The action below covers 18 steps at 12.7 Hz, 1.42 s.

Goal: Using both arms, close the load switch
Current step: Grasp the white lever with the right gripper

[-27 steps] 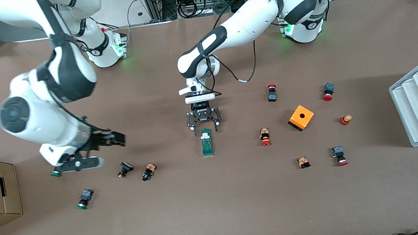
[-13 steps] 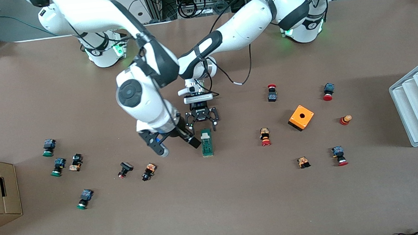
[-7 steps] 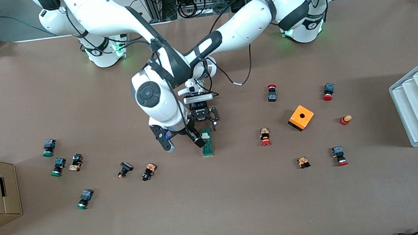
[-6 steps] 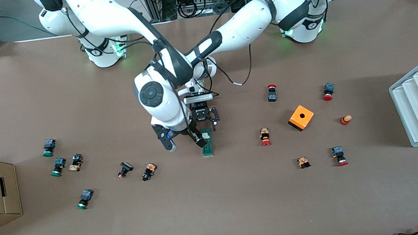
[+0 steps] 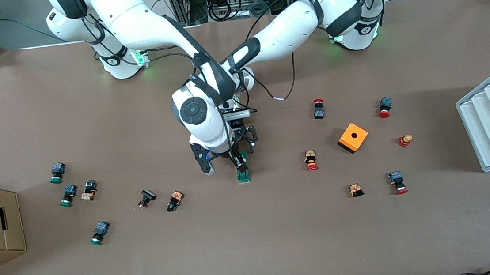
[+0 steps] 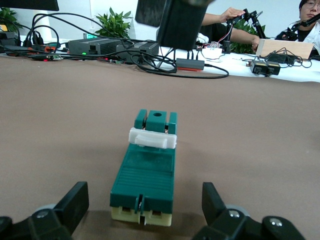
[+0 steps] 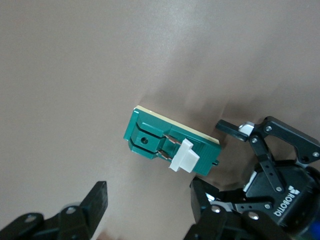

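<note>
since the earlier frames the right arm has swung in from its own end of the table toward the middle, and the right gripper (image 5: 225, 160) now hangs over the load switch (image 5: 243, 176), one finger crossing its top. its jaws stand apart with nothing between them, and they look partway through narrowing. the left gripper (image 5: 241, 138) waits spread wide at the switch's end farther from the front camera, gripping nothing; in the left wrist view its fingers (image 6: 75, 200) flank that end of the switch (image 6: 146, 172) without touching it.

the switch lies flat on the brown paper-covered table (image 5: 280, 240) near the middle, well apart from the orange box (image 5: 353, 137) and the scattered push buttons. it is a narrow dark-green plastic block with a ribbed top, a cream base edge and a white tab (image 7: 183, 156) across it.

the risk looks like crowding: the two claws are close together, so they could clash. the block is light on smooth paper, so an off-centre push would likely slide or twist it rather than close it.
</note>
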Motion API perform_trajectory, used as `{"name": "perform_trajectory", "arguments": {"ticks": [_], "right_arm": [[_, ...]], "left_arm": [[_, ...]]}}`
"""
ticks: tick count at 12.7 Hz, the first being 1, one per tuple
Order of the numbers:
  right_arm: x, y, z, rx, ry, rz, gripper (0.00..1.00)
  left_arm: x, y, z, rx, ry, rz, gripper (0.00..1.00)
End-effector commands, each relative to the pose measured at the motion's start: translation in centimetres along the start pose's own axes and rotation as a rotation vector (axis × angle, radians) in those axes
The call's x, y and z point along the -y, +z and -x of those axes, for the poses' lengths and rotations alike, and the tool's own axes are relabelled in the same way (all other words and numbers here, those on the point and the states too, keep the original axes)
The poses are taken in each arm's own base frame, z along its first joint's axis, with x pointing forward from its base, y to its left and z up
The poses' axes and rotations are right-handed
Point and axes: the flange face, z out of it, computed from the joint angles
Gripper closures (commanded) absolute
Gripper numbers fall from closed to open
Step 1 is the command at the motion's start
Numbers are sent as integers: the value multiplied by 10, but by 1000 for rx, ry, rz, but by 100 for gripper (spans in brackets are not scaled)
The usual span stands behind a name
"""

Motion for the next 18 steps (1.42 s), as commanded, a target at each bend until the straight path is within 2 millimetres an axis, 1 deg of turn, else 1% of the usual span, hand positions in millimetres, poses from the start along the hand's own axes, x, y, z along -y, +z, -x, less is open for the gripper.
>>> {"name": "perform_trajectory", "arguments": {"ticks": [1,3,4,5,6,7,8,9,12,13,14,15,18], "right_arm": [[0,7,5,5,14,-27,0],[-4,11,1,1,20,-36,0],[-8,19,-2,-5,24,-21,3],[-11,25,-5,-8,30,-14,11],[-12,32,-7,-11,37,-5,16],[-13,35,-8,-13,42,-1,19],[-14,38,-9,-8,55,3,25],[-14,40,-9,-4,62,3,26],[-18,54,-9,-10,74,-6,30],[-20,57,-4,-9,68,-5,34],[-20,57,-3,-8,74,-3,35],[-20,55,-1,-7,91,-1,35],[-21,50,2,-3,115,17,35]], "left_arm": [[-5,-3,1,-20,-17,-4,0],[-6,-5,0,-22,-19,-4,0],[-6,-6,0,-25,-17,-7,1],[-6,-6,0,-26,-16,-8,1],[-6,-6,0,-27,-13,-9,3],[-6,-7,2,-25,-7,-8,6],[-6,-7,2,-25,-6,-8,9],[-5,-7,2,-21,-8,-14,13],[-5,-7,3,-16,-8,-17,23],[-5,-7,3,-15,-8,-15,26],[-4,-7,4,-12,-9,-15,37],[-5,-7,3,-12,-13,-14,40],[-5,-6,4,-11,-16,-14,40]]}}
